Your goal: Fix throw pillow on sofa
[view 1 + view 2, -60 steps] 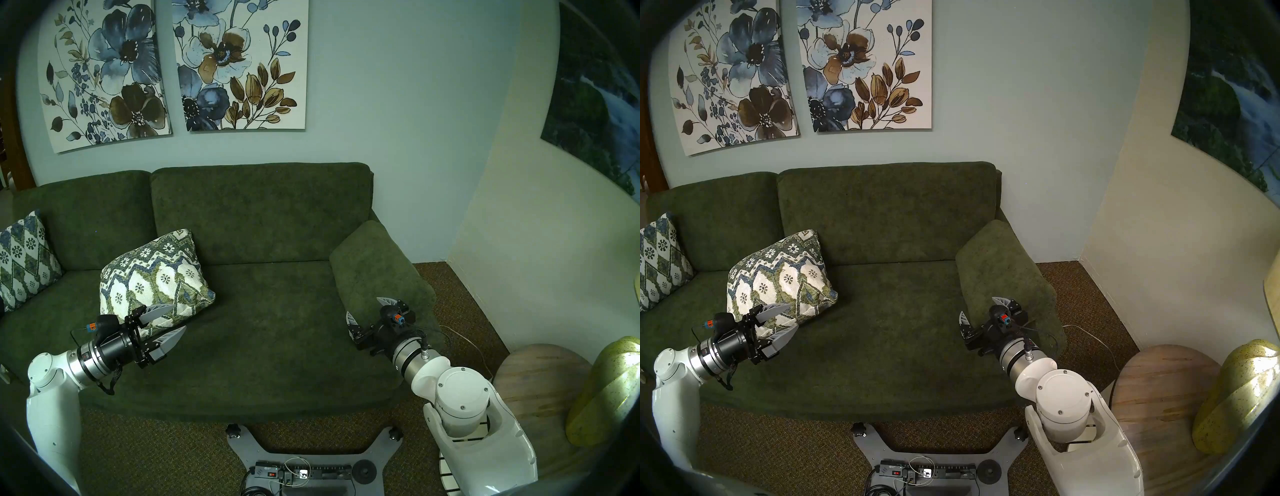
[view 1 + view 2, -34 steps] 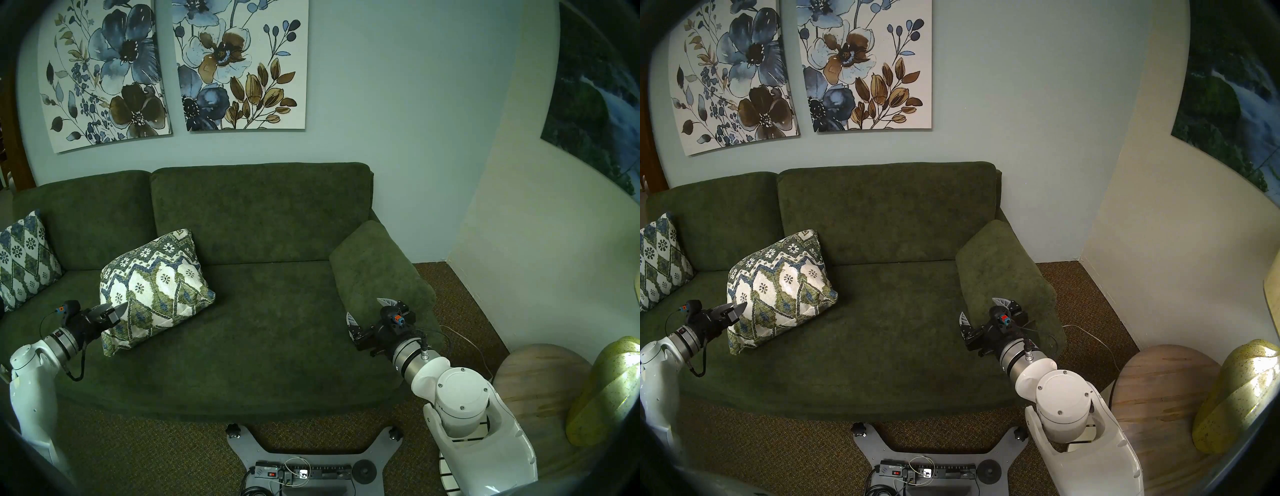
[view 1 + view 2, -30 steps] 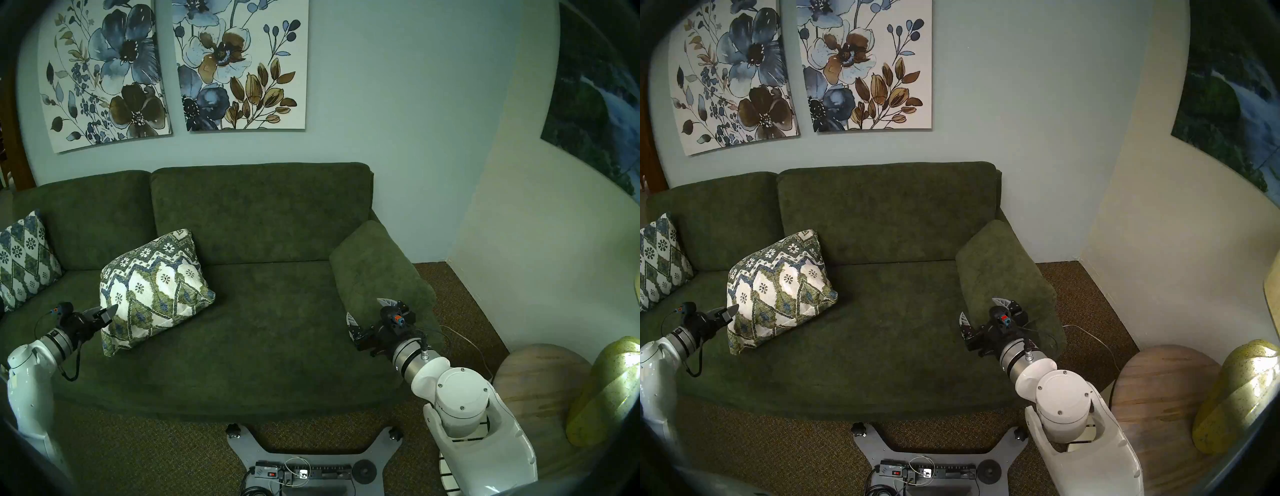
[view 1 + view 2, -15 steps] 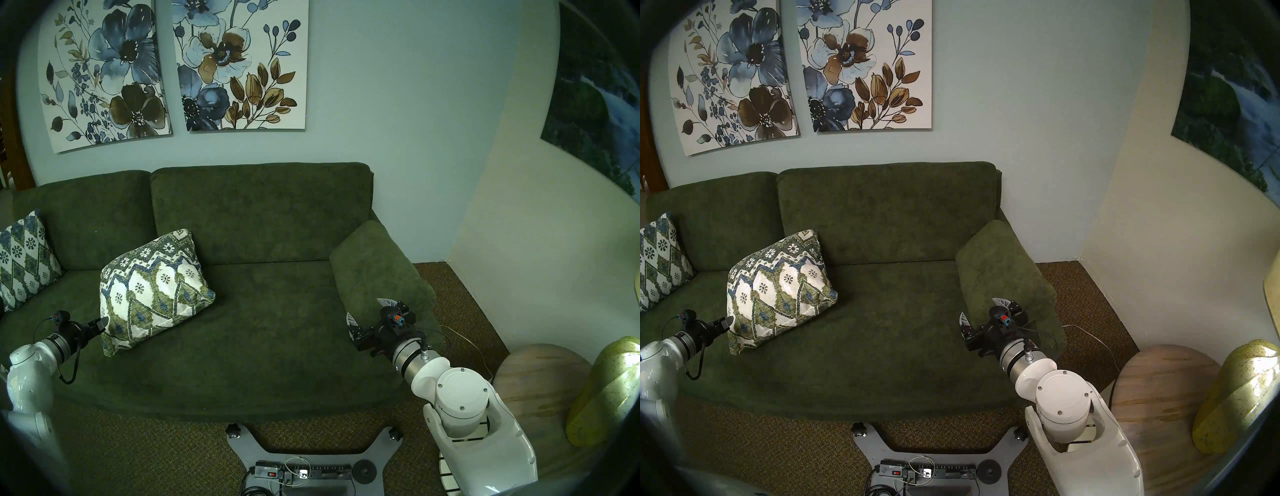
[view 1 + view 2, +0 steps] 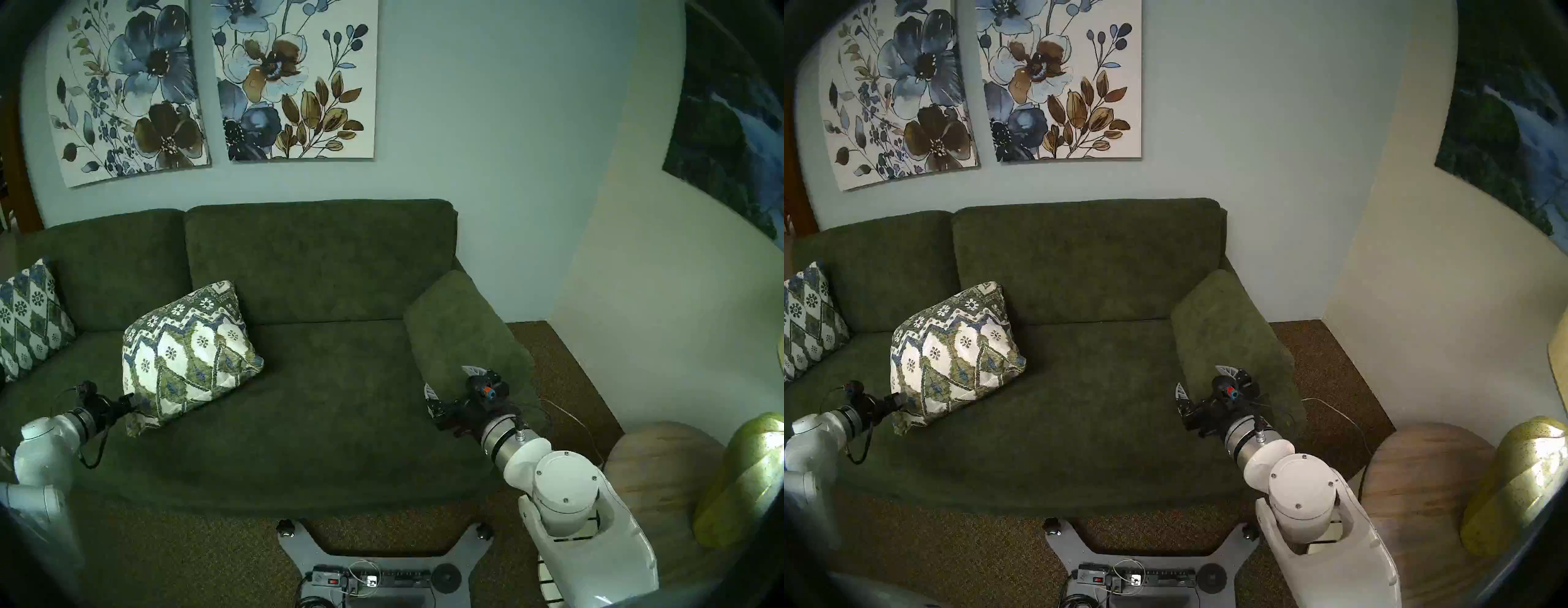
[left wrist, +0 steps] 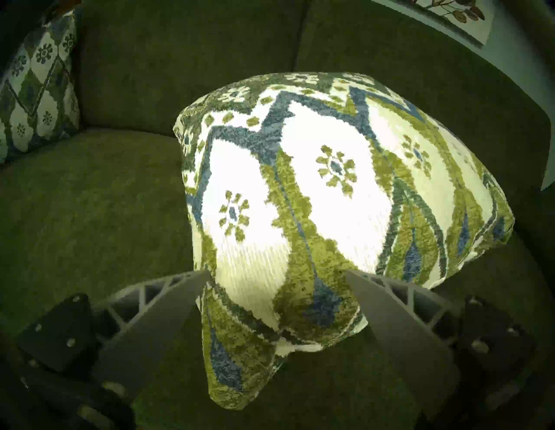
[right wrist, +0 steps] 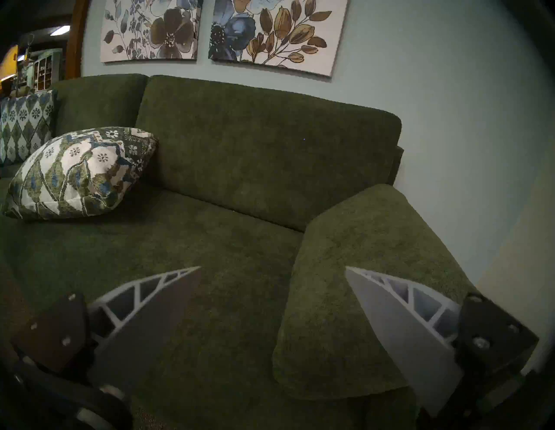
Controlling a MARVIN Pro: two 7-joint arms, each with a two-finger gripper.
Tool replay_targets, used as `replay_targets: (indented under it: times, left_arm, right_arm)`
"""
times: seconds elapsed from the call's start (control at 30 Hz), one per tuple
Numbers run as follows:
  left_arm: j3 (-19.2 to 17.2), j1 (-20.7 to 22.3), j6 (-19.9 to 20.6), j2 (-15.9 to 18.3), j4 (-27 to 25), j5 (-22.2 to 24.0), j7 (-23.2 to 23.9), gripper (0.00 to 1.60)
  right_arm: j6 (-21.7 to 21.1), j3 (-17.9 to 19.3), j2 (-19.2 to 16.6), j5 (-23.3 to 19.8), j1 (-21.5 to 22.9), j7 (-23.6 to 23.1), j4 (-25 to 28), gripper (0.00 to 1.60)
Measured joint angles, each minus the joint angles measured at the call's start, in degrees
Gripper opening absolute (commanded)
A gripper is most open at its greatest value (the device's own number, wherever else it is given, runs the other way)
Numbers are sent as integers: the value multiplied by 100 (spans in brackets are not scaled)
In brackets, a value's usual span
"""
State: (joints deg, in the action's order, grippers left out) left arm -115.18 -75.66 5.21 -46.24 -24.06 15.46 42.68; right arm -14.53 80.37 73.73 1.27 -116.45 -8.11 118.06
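Evidently lining up a corner grab: left gripper (image 6: 274, 300) jaws apart, straddling the near corner of the throw pillow (image 6: 315, 186), contact unclear; right gripper (image 7: 271, 315) spread, idle, well right of the throw pillow.

A second cushion (image 5: 29, 314) with a diamond lattice pattern stands at the far left. Two floral canvas prints (image 5: 131, 93) (image 5: 297, 80) hang side by side on the pale blue wall. A waterfall picture (image 5: 734, 140) hangs on the cream wall. A round wooden side table (image 5: 662, 471) carries a yellow-green lamp base (image 5: 746, 479). Brown carpet (image 5: 564, 382) covers the floor.
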Motion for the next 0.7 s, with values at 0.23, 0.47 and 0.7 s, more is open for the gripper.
replay_targets:
  times: [0.23, 0.47, 0.7]
  left_arm:
    - [216, 113, -28, -54, 383, -189, -187, 63]
    - [342, 211, -51, -82, 605, -295, -307, 38]
    - [426, 338, -98, -102, 742, -362, -410, 0]
  right_arm:
    - [0, -2, -3, -1, 0, 7, -11, 160]
    - [0, -5, -5, -2, 0, 12, -17, 160]
    - [0, -7, -7, -4, 1, 17, -20, 160]
